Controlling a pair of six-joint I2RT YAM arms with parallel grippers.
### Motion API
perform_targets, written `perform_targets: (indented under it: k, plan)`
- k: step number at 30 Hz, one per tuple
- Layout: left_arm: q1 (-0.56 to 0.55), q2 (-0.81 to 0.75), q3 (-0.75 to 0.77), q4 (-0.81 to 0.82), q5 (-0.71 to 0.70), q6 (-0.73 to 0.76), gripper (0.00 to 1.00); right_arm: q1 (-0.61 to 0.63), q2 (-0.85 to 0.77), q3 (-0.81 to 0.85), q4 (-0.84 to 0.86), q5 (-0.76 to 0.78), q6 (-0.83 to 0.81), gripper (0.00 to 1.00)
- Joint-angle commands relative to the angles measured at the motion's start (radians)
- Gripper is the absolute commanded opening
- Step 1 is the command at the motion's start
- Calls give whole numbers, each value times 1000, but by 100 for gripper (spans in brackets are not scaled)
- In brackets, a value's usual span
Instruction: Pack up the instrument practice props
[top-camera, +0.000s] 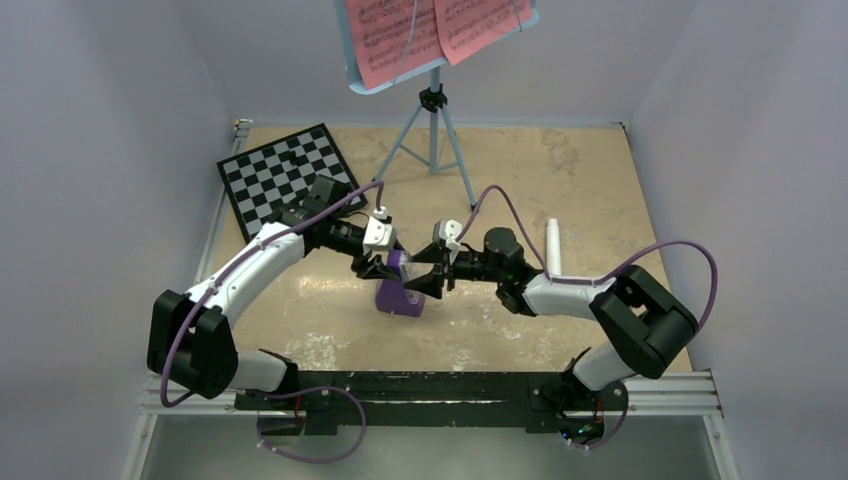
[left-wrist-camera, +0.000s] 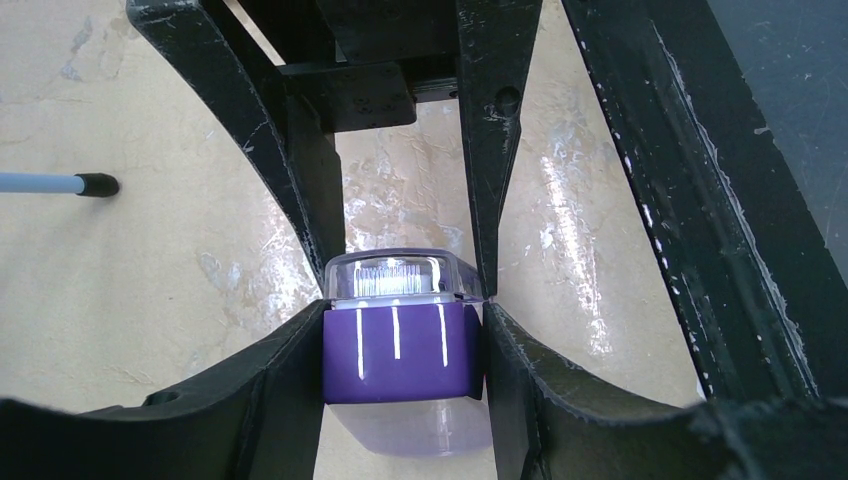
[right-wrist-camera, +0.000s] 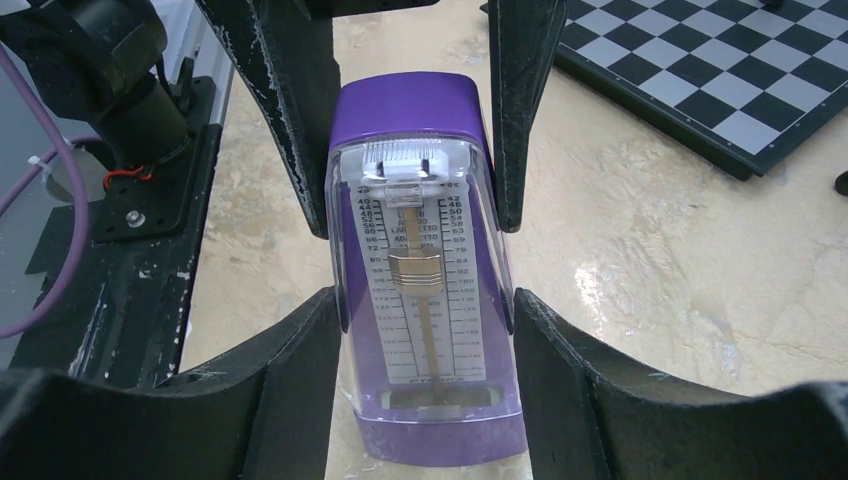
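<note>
The purple metronome (top-camera: 400, 292) with its clear cover stands on the table between my two grippers. My left gripper (top-camera: 377, 267) is shut on its purple body (left-wrist-camera: 400, 350), one finger on each side. My right gripper (top-camera: 432, 279) closes from the opposite side, its fingers touching both edges of the clear cover (right-wrist-camera: 425, 300). The light-blue music stand (top-camera: 432, 110) on its tripod stands at the back, with pink sheet-music pages (top-camera: 430, 30) on it. The white recorder tube (top-camera: 553, 248) lies on the table to the right, beside the right arm.
The black-and-white chessboard (top-camera: 285, 175) lies at the back left and also shows in the right wrist view (right-wrist-camera: 720, 70). One tripod foot (left-wrist-camera: 95, 184) reaches toward the middle of the table. Walls enclose the table on three sides; a black rail (top-camera: 430, 390) runs along the near edge.
</note>
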Motion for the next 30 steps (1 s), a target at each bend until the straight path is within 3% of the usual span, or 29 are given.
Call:
perform_targets:
  k: [1, 8, 12, 13, 15, 18, 19, 20, 24, 30]
  plan:
    - [-7, 61, -22, -82, -75, 49, 0, 26, 71, 50, -198, 43, -83, 0]
    - [-16, 91, 8, -69, -68, 1, 0, 78, 97, 195, -464, 181, -133, 0]
    - [-16, 77, -10, -45, -70, -8, 0, 79, 93, 207, -487, 184, -130, 0]
    - [-16, 70, -14, -36, -77, -18, 7, 79, 92, 209, -492, 178, -130, 0]
    - [-12, 46, -28, -18, -94, -33, 30, 77, 76, 207, -498, 164, -124, 0]
    - [0, -13, -54, 20, -127, -73, 60, 64, 22, 195, -523, 140, -128, 35]
    - [3, -34, -58, 23, -136, -82, 90, 58, -1, 195, -536, 131, -133, 44]
    - [4, -52, -60, 22, -142, -91, 98, 54, -20, 197, -558, 126, -140, 54]
    - [8, -113, -53, 19, -173, -154, 99, 34, -75, 235, -636, 122, -151, 95]
    - [8, -209, -29, 75, -294, -462, 99, 2, -127, 309, -776, 134, -196, 99]
